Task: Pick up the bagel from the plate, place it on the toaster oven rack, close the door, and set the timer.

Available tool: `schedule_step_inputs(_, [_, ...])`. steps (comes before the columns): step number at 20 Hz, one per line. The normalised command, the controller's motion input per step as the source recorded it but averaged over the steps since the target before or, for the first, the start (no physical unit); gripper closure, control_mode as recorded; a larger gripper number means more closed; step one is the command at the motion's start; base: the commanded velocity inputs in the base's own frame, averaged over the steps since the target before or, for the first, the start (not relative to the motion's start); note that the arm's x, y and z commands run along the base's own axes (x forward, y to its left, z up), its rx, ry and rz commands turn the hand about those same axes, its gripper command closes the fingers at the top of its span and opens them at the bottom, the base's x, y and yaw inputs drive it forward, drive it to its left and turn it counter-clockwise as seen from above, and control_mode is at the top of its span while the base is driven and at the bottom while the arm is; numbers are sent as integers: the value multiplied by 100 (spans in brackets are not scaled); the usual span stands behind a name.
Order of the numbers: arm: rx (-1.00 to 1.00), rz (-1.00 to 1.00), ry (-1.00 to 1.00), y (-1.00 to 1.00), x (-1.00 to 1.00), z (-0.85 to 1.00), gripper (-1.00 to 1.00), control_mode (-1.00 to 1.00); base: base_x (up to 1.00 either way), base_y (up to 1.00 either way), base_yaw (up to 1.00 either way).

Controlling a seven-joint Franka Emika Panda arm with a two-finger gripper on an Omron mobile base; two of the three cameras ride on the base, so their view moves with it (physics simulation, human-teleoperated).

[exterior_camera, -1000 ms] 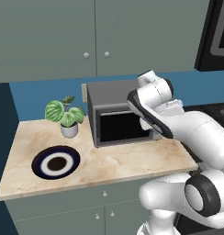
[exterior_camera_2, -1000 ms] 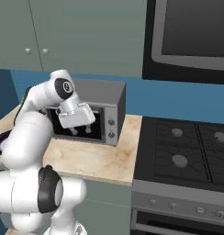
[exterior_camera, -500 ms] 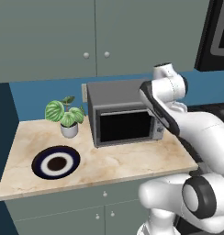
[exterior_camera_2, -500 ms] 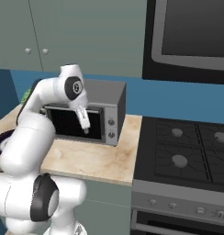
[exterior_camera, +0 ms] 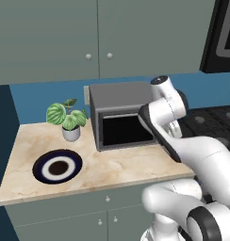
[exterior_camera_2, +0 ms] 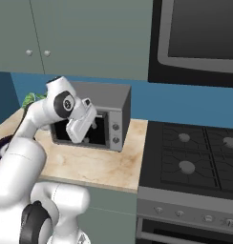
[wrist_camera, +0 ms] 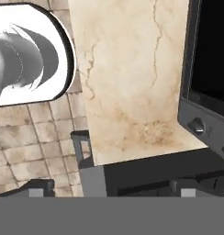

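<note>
Now: door step looks done, timer step not yet.

Plate sits near the front left corner of the counter, with nothing on it but its brown centre. Bagel: I cannot make it out. Judged to be inside the oven behind the dark glass.

Gripper: fingers apart, nothing between them. In the right base view my hand hangs just in front of the door, before the right part of the window, pointing down at the counter and not at the oven face.

Door stands upright against the oven front.

Knob sits on the oven's right-side panel, just past the door's right edge. It lies to my right and further in, toward the back edge of the counter. Its axis runs straight out of the panel toward the front edge. Judgement: I need to sidestep right and tip the fingers up to meet that axis.

Plant stands left of the oven and is no concern.
</note>
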Motion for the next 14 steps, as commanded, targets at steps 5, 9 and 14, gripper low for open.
schedule_step_inputs(5, [-3,-74,-16,-7,40,-12,-100,-100,0,0,0])
schedule_step_inputs(9, [0,-71,-22,-10,27,-6,-100,-100,0,0,0])
schedule_step_inputs(14, [2,-57,-28,-29,2,-17,-100,-100,0,0,0])
